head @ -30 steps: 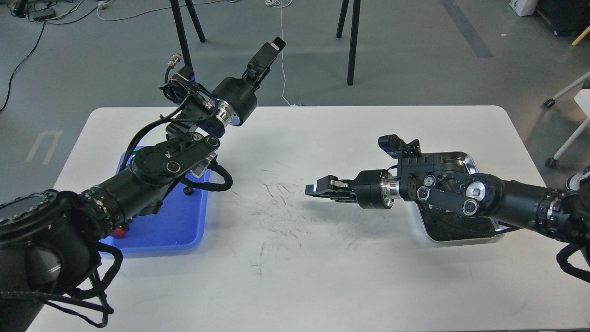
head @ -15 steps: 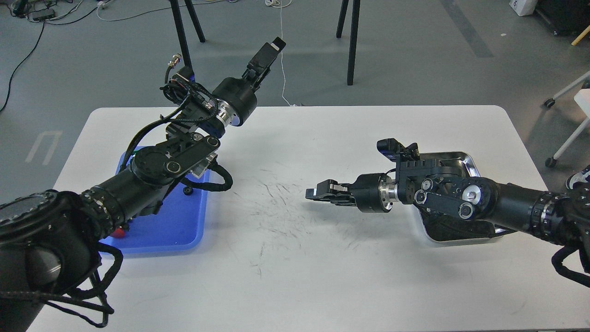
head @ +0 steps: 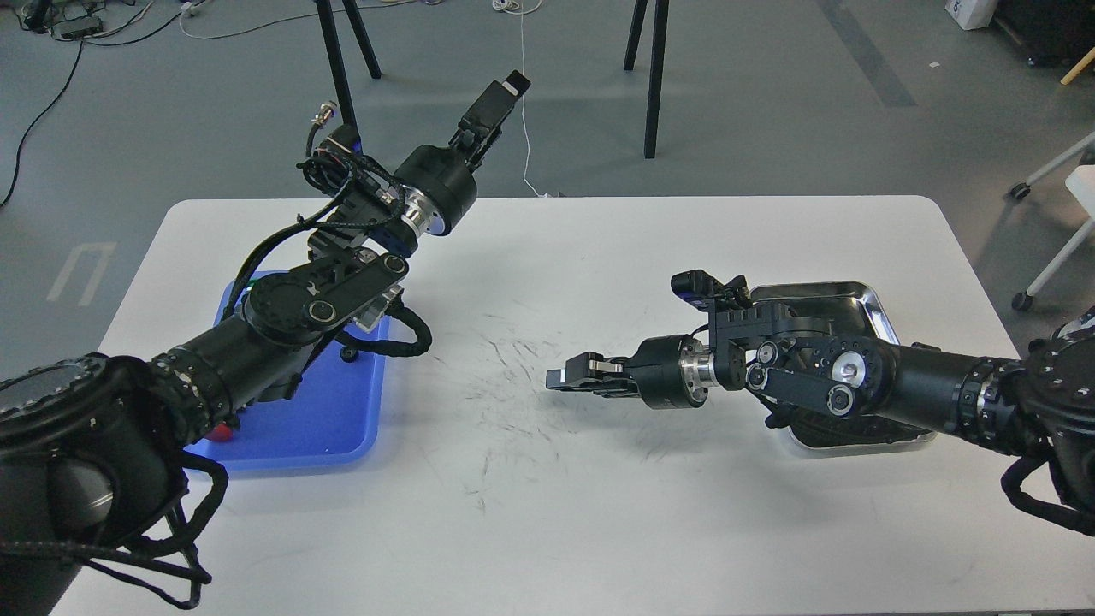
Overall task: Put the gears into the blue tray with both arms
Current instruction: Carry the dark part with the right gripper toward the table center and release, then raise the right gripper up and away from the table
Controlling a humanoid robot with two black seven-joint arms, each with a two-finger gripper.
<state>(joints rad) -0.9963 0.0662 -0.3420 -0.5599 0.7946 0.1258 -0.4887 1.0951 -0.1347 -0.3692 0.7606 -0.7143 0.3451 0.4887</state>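
Both claws, left [head: 505,92]; right [head: 569,377], hang above table [head: 599,479].

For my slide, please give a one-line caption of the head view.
Left arm raised over the blue tray; right gripper reaches across the white table from the silver tray.

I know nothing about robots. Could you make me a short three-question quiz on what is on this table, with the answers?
1. True or false: the blue tray lies under the left arm.
2. Which gripper reaches over the bare middle of the white table? A) left gripper B) right gripper
3. Fill in: the silver tray lies beneath the ____ arm.

Key
1. True; the arm crosses above it and hides part of it.
2. B; the left gripper points up, past the table's far edge.
3. Right. No gear can be clearly made out.
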